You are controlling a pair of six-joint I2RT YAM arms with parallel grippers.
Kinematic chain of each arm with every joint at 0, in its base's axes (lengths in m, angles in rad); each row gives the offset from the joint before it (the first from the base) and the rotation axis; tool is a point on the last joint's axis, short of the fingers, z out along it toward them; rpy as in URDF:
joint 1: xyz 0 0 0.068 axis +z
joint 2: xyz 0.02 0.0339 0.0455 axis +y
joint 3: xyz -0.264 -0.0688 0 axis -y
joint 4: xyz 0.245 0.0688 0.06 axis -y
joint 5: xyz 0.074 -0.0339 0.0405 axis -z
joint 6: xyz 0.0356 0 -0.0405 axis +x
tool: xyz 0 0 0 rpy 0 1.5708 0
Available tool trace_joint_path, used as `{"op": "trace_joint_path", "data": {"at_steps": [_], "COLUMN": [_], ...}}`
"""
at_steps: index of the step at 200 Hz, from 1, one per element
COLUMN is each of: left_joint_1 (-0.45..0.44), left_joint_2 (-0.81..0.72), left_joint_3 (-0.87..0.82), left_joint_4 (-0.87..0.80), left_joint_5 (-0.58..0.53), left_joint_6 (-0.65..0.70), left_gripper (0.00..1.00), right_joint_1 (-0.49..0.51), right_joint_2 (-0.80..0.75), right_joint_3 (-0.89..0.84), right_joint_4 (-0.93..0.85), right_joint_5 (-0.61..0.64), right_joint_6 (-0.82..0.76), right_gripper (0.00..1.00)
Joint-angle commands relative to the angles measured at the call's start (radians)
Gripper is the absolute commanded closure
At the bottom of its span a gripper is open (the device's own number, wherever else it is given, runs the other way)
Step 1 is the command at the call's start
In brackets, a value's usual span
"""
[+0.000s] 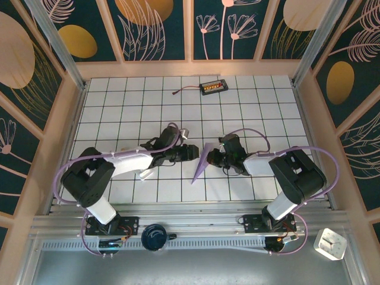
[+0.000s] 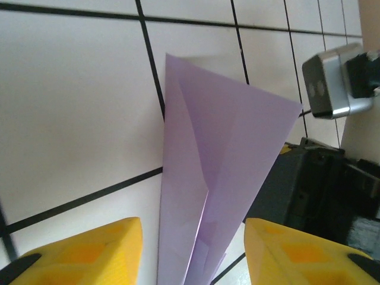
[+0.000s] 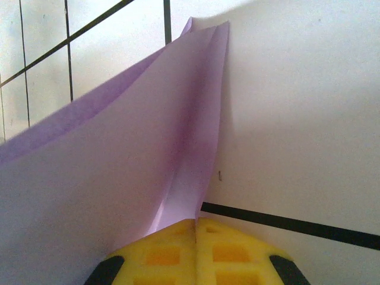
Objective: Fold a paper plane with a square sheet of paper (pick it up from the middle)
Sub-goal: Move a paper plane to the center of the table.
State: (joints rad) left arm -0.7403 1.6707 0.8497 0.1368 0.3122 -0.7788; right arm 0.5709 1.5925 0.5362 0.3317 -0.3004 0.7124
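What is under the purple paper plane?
The white tiled table with black grid lines is below the paper plane. The right gripper pinches its folded edge. The tiles directly beneath the paper are covered, so anything there is hidden.

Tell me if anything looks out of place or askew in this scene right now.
Nothing spilled or torn. The paper plane is pinched in the shut right hand, its layers splaying unevenly rather than lying flat. A small wired board lies at the far edge of the table.
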Motion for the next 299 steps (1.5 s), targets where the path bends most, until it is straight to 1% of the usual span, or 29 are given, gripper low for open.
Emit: {"op": "trace_joint_path", "data": {"at_steps": [1, 36, 64, 72, 85, 102, 116, 122, 126, 139, 165, 190, 224, 258, 272, 299], "left_joint_1": [-0.006, -0.006, -0.007, -0.006, -0.006, -0.005, 0.001, 0.005, 0.008, 0.013, 0.016, 0.02, 0.03, 0.031, 0.031, 0.033], "left_joint_2": [0.061, 0.135, 0.184, 0.196, 0.21, 0.203, 0.169, 0.152, 0.14, 0.109, 0.07, 0.055, 0.068, 0.089, 0.101, 0.119], "left_joint_3": [0.064, 0.105, 0.117, 0.15, 0.156, 0.154, 0.129, 0.087, 0.071, 0.02, -0.059, -0.098, -0.097, -0.084, -0.069, -0.058], "left_joint_4": [-0.042, -0.036, -0.036, -0.031, -0.025, -0.021, 0.012, 0.033, 0.046, 0.086, 0.164, 0.205, 0.227, 0.289, 0.29, 0.275], "left_joint_5": [0.049, 0.047, 0.051, 0.056, 0.057, 0.032, 0.001, -0.011, -0.018, -0.042, -0.072, -0.1, -0.092, -0.042, -0.03, -0.04], "left_joint_6": [0.056, 0.062, 0.065, 0.064, 0.06, 0.046, 0.014, -0.004, -0.016, -0.056, -0.129, -0.167, -0.174, -0.176, -0.172, -0.166], "left_gripper": [0.51, 0.55, 0.63, 0.65, 0.71, 0.83, 0.93, 0.96, 0.97, 1.0, 1.0, 1.0, 0.98, 0.92, 0.89, 0.85], "right_joint_1": [-0.005, -0.005, -0.005, -0.005, -0.005, -0.015, -0.018, -0.019, -0.051, -0.075, -0.098, -0.098, -0.102, -0.097, -0.093, -0.094], "right_joint_2": [0.011, 0.009, 0.014, 0.015, 0.012, 0.005, -0.01, -0.017, -0.021, -0.023, -0.002, 0.026, 0.052, 0.094, 0.11, 0.119], "right_joint_3": [0.005, 0.001, 0.002, 0.002, 0.007, 0.01, 0.01, 0.01, 0.012, 0.015, 0.028, 0.061, 0.064, 0.087, 0.099, 0.11], "right_joint_4": [-0.005, -0.003, 0.006, 0.004, -0.003, -0.02, -0.035, -0.039, -0.039, -0.026, 0.013, 0.006, 0.014, 0.039, 0.049, 0.031], "right_joint_5": [-0.012, -0.009, -0.014, -0.013, -0.008, -0.005, -0.012, -0.021, -0.03, -0.079, -0.151, -0.16, -0.155, -0.172, -0.181, -0.17], "right_joint_6": [-0.013, -0.012, -0.008, -0.009, -0.014, -0.026, -0.04, -0.048, -0.054, -0.062, -0.058, -0.071, -0.073, -0.062, -0.056, -0.068], "right_gripper": [0.97, 0.97, 0.97, 0.97, 0.97, 0.97, 0.97, 0.97, 0.97, 0.96, 0.96, 0.96, 0.95, 0.92, 0.91, 0.88]}}
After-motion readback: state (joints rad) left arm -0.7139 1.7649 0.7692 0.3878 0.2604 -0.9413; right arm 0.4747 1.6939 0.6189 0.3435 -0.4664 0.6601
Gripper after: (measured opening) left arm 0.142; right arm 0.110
